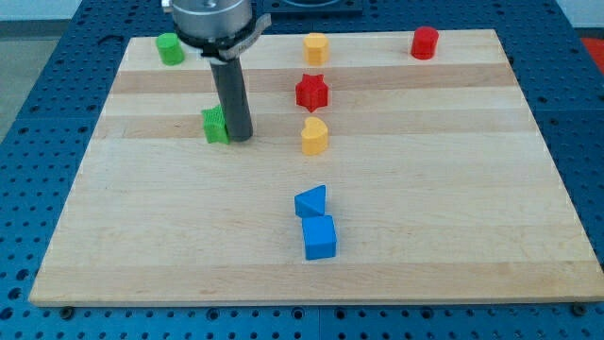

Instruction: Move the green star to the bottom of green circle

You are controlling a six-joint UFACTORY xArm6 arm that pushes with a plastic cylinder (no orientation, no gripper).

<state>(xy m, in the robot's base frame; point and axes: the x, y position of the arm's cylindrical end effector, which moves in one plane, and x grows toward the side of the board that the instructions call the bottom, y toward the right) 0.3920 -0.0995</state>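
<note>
Pale wooden board (453,217) of lengthwise planks with light and slightly darker stripes, resting on a blue perforated metal table (38,142) with a regular grid of holes, even bright lighting, soft shadows, dark strip along the view's top edge

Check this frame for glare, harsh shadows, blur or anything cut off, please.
Camera view: lighting is even, with soft shadows under the blocks and no glare on the wooden board; focus is sharp throughout. The arm's upper part is cropped at the view's top. My tip sits right against the green star, partly hiding it on the view's right; the green circle is fully visible.
</note>
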